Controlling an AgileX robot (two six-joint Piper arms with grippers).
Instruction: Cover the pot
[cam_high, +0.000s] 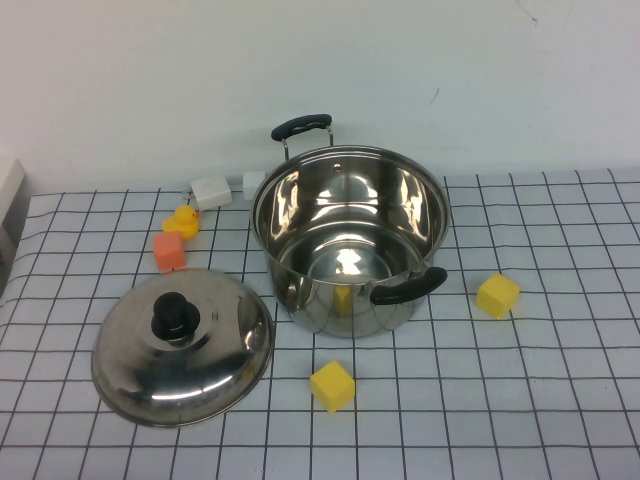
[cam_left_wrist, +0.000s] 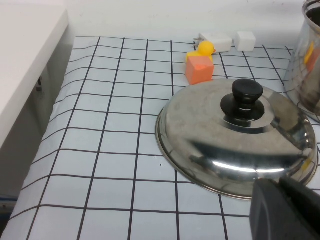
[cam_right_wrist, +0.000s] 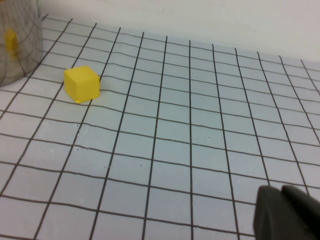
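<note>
The pot, large, shiny steel with two black side handles, stands open and uncovered at the table's middle; its wall also shows in the left wrist view and the right wrist view. The domed steel lid with a black knob lies on the table to the pot's left, knob up. My left gripper is shut and empty, held in the air well in front of the lid. My right gripper is shut and empty above bare table, to the pot's right. Neither gripper shows in the high view.
A yellow cube lies in front of the pot and another to its right. An orange cube, a yellow duck and two white blocks sit behind the lid. A white ledge borders the table's left edge.
</note>
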